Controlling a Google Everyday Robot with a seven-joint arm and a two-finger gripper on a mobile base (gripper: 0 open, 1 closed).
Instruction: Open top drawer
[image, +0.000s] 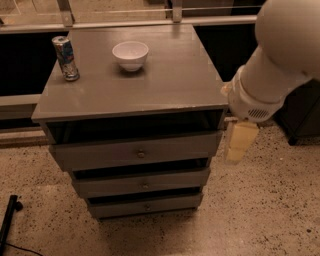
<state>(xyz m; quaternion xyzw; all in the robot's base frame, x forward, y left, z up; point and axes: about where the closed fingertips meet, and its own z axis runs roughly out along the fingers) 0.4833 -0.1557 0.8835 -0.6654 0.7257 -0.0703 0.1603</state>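
The gripper (241, 142) hangs off the surface (165, 85) at its front right corner, spread impossible to tell, likely approaching the top drawer (95, 156).

The top drawer (100, 156) is a flat mid grey, with a dull metal knob (141, 154) at its centre. The two lower drawers (145, 192) share the same grey. The counter (170, 80) above is grey too (a little paler where the light falls on it). On it stand a plain white bowl (130, 54) and a silver can (66, 57) printed with blue and red. The claw (235, 152), hanging just beside the cabinet's right edge at top-drawer height, is pale cream-yellow, under a glossy white arm (280, 55). The floor (260, 210) is beige, speckled all over with dark flecks. A black bar (9, 220) lies at the lower left.
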